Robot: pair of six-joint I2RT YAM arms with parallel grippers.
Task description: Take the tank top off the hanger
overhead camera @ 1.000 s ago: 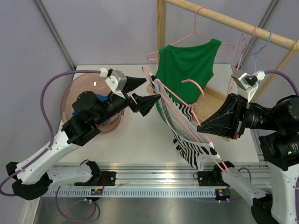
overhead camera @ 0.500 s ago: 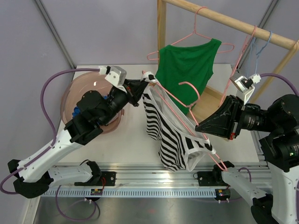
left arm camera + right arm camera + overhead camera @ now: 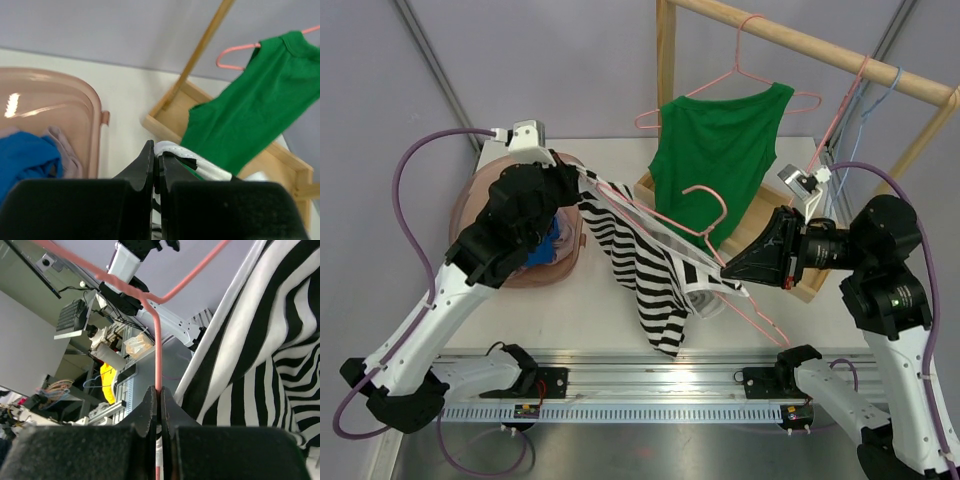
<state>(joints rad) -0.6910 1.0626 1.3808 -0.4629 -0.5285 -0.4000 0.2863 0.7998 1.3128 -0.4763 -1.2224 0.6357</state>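
Striped tank top (image 3: 642,268) on pink hanger (image 3: 158,345), held stretched above bench (image 3: 570,310) centre. Long axis ran 10 to 4 o'clock; loose hem drooped toward 6. Left jaws together, clamped on white strap (image 3: 192,160) at 10 o'clock end. Right jaws together, clamped on hanger wire at 4 o'clock end.

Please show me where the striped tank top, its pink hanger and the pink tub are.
striped tank top (image 3: 645,275): top external view, the hanging striped fabric.
pink hanger (image 3: 158,355): right wrist view, the straight upright wire.
pink tub (image 3: 75,107): left wrist view, its inner wall.
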